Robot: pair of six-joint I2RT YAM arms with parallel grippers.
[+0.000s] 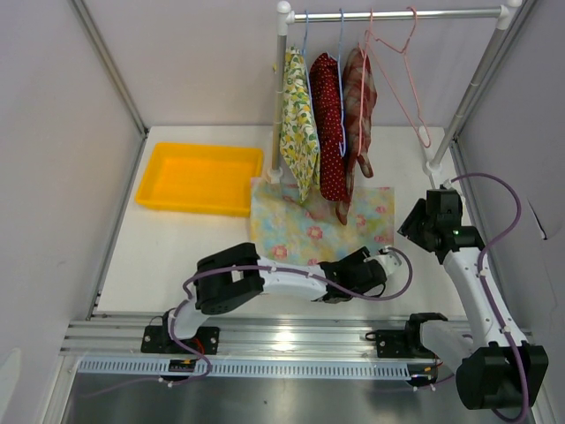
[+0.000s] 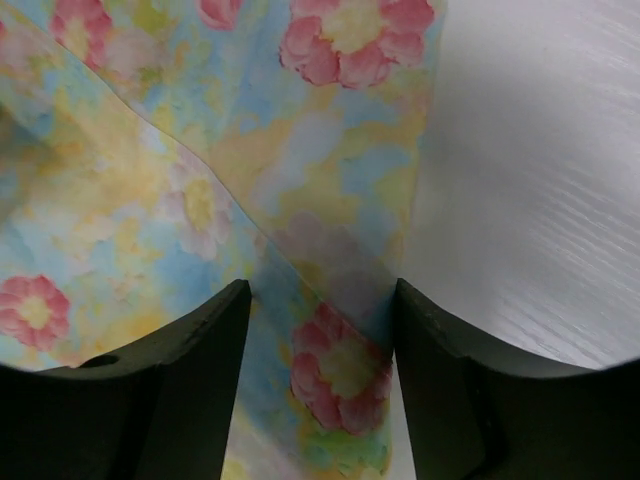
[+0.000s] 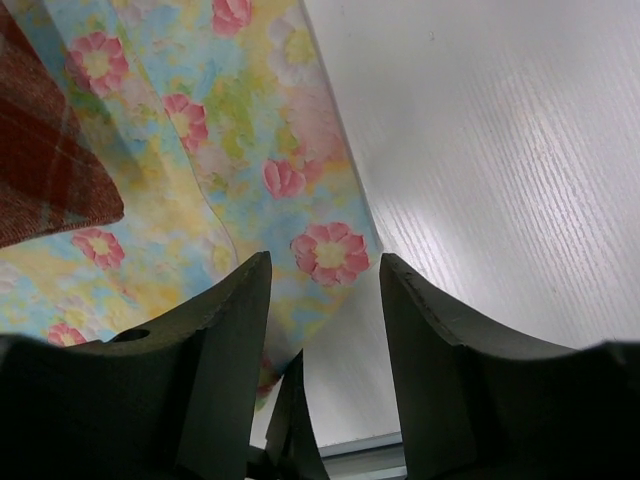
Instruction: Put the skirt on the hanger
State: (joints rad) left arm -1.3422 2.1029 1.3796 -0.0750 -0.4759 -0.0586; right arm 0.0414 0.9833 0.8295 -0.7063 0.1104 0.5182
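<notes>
- Top view: fixed, high at the near side, looking down and forward over the whole surface [image 1: 177, 256] to the rail [image 1: 397, 14] at the far side. Distant.
- Left wrist view: seated behind the left end effector [image 2: 322, 290], facing down, very close to the skirt [image 2: 150, 200].
- Right wrist view: seated behind the right end effector [image 3: 325, 258], facing down, somewhat less close.
- Shared by all three: the skirt's right edge and the bare surface beside it.
</notes>
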